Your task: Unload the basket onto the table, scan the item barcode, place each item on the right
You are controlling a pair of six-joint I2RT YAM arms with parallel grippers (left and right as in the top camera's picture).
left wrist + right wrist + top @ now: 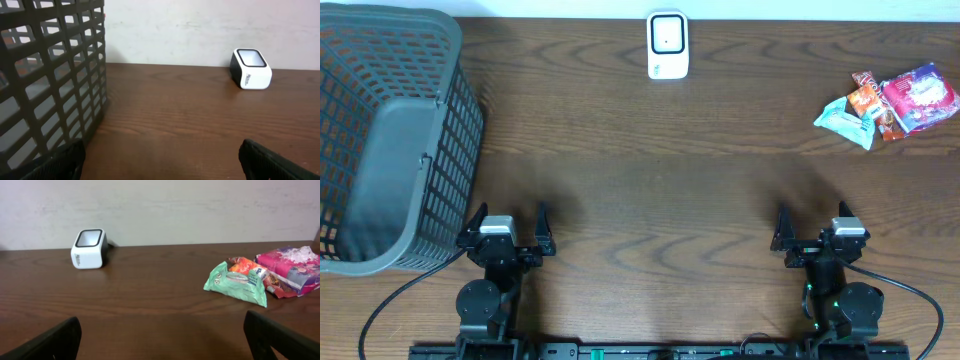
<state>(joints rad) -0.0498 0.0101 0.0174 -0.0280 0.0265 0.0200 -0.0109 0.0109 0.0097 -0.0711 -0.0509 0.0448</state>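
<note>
A white barcode scanner (668, 45) with a dark window stands at the table's far middle; it also shows in the left wrist view (251, 68) and the right wrist view (89, 248). Snack packets lie at the far right: a green one (844, 118) (236, 283), an orange one (868, 99) (247, 265) and a pink one (920, 96) (293, 267). My left gripper (510, 222) (161, 159) rests open near the front left, with nothing between its fingers. My right gripper (815, 222) (165, 339) is open near the front right, also holding nothing.
A large grey slatted basket (390, 140) (50, 75) fills the left side of the table, close to my left gripper. A pale wall runs behind the table's far edge. Dark wood table (660, 190) lies between the grippers and the scanner.
</note>
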